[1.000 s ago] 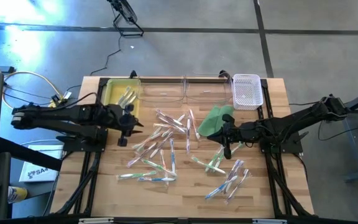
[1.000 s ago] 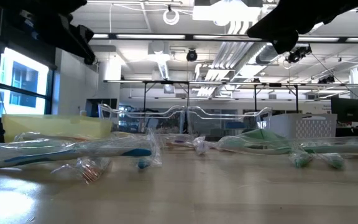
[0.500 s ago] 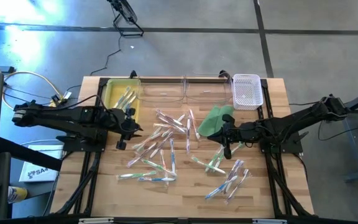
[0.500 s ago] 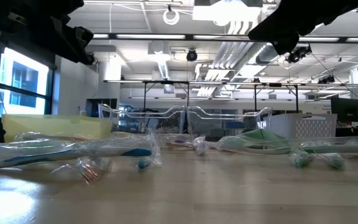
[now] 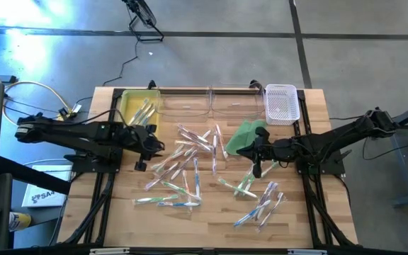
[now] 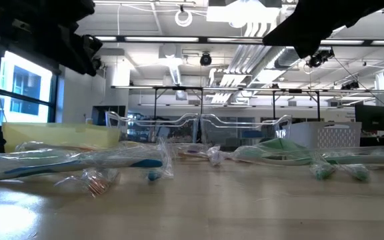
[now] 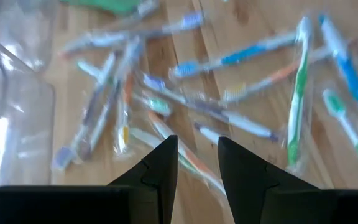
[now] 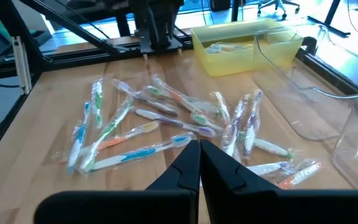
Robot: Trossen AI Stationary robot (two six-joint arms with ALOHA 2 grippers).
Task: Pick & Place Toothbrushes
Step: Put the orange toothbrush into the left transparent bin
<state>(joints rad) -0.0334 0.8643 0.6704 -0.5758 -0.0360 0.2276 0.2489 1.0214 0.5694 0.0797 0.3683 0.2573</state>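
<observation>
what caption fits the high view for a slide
Two arms over a wooden table strewn with wrapped toothbrushes, a few already in the yellow bin.

Yellow bin [image 5: 132, 106], green cloth [image 5: 245, 137], white basket [image 5: 282, 103] (perforated), pastel-handled toothbrushes [image 5: 190, 159]

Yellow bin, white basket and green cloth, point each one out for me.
Yellow bin [image 5: 127, 108], high view, on its bare left floor.
White basket [image 5: 282, 104], high view, on its mesh bottom.
Green cloth [image 5: 245, 136], high view, on its middle fold.

right claw [image 8: 199, 163] closed, empty | toothbrushes [image 8: 166, 121] scattered | yellow bin [image 8: 241, 45] beyond
</observation>
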